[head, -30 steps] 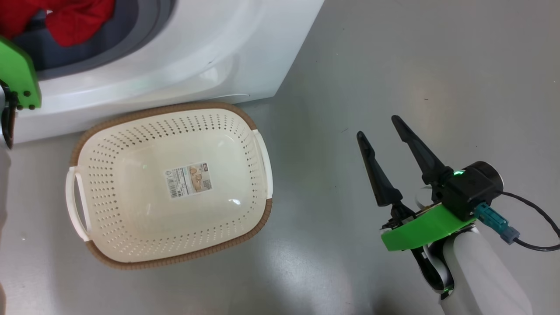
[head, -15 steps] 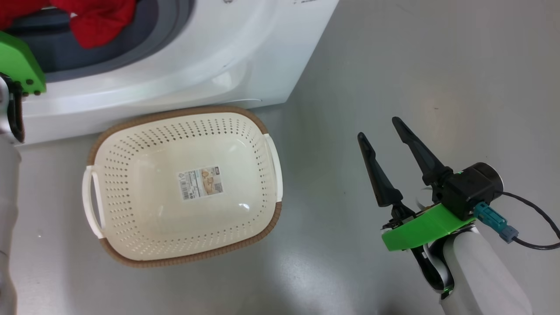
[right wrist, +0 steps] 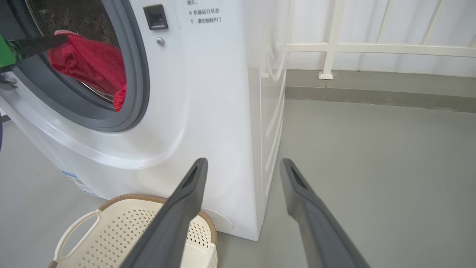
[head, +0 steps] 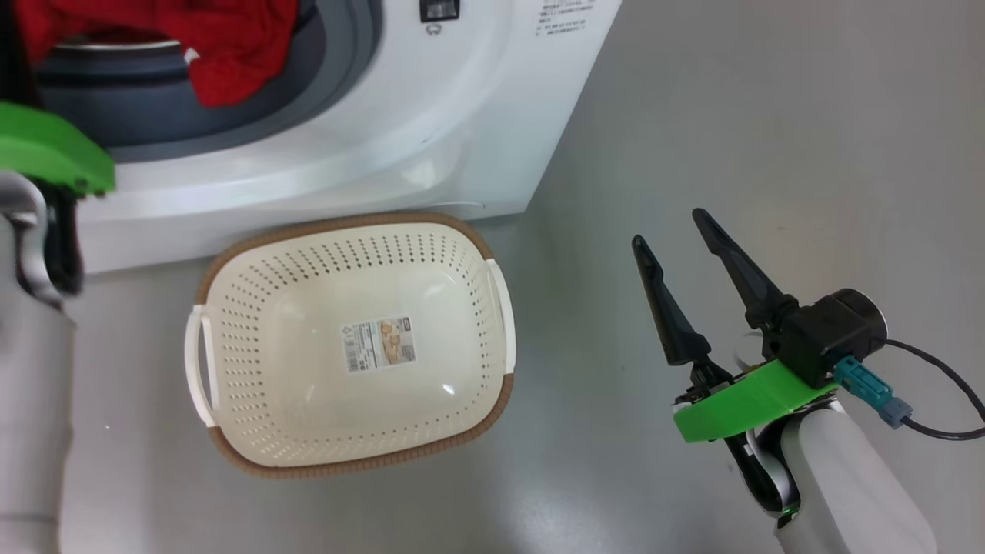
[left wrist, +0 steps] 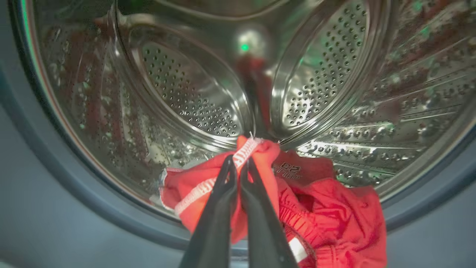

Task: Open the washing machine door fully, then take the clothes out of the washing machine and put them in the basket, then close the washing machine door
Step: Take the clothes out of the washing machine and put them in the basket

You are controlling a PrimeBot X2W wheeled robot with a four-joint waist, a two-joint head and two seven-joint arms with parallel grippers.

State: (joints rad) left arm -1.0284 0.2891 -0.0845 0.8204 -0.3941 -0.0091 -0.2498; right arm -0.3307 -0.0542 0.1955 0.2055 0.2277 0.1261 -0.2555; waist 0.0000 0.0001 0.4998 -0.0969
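I see left hand pinched shut on white-trimmed fold of red clothes at washing machine mouth; rest of fabric sags over grey ring. Basket on floor just before machine. Right hand spread, holding nothing, right of machine.

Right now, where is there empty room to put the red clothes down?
The basket is bare inside apart from a sticker. The grey floor between the basket and the open right claw is free. Crowded: the washing machine's mouth, where the left claw pinches the red clothes.
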